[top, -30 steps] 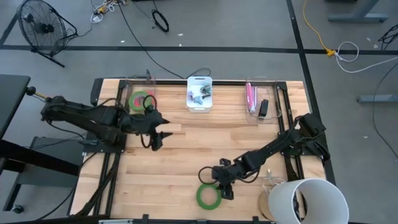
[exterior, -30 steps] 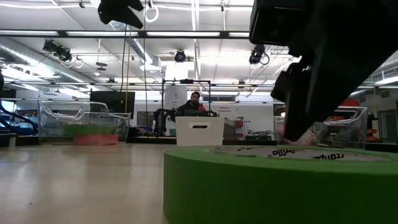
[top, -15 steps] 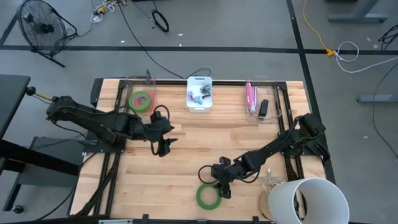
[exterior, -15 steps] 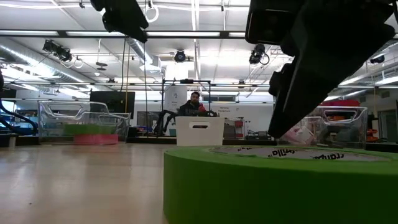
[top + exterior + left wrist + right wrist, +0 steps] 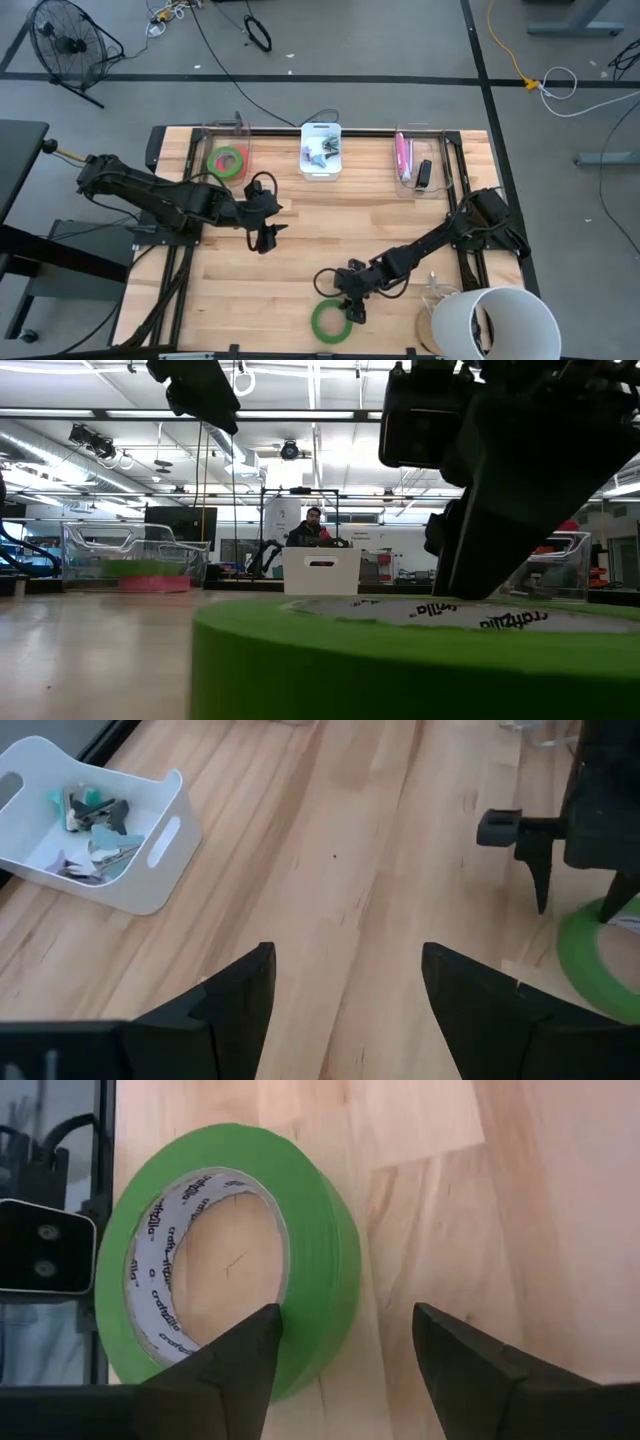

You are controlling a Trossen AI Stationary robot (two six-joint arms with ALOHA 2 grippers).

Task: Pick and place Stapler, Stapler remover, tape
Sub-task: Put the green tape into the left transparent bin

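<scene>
Change since earlier frame: the green tape roll (image 5: 331, 322) lies slightly nearer the table's front edge than half a second ago, and the right gripper (image 5: 352, 304) has followed it down; the left gripper (image 5: 266, 236) has barely shifted.

Right gripper: low over the roll near the front edge, fingers apart. In the right wrist view one finger (image 5: 215, 1360) overlaps the roll's rim at the core and the other (image 5: 480, 1370) stands clear outside the wall (real contact cannot be confirmed).

Left gripper: held above the wooden table (image 5: 300, 250) at mid-left, fingers spread, nothing between them.

Tape, loose roll: flat on the table, open centre up, printed core visible.

Tape, placed rolls: a green roll on a pink one (image 5: 228, 161) sit in the clear bin (image 5: 222, 140) at the back left.

Other items: white bin (image 5: 321, 150) at back centre holds small mixed pieces; a pink item (image 5: 402, 155) and a dark item (image 5: 424, 174) lie in the clear tray at back right.

Step in hand (judged): grasping the loose roll for carriage to the back-left bin.

Recommended method: drop one finger inside the core and one outside, straddling the wall squarely. Descend before closing, or the roll will likely slide further. Lift straight up only once the wall is pinched.

Risk: the roll skating off the front edge.
</scene>
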